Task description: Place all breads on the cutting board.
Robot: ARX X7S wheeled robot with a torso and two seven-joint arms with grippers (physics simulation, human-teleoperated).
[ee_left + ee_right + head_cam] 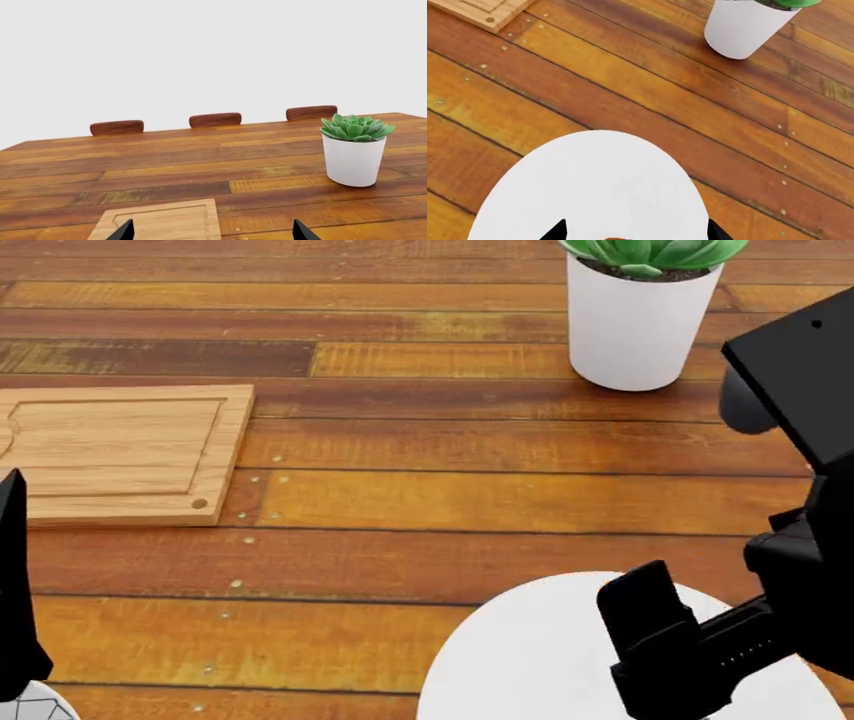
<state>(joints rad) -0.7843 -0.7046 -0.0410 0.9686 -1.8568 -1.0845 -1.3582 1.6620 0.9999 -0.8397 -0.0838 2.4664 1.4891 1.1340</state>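
A: Head view shows the cutting board (114,453) at the table's (467,500) left, bare planks between it and the white plate (534,660) near the front edge.

B: Any bread?

A: Only the right wrist view hints: a brown sliver (617,238) between the right tool's (630,232) spread tips, over the plate.

B: And the left tool (212,231)?

A: Tips spread, holding nothing, short of the board. Its view alone shows three chair backs (215,119) past the far edge, beside the potted succulent (353,152).
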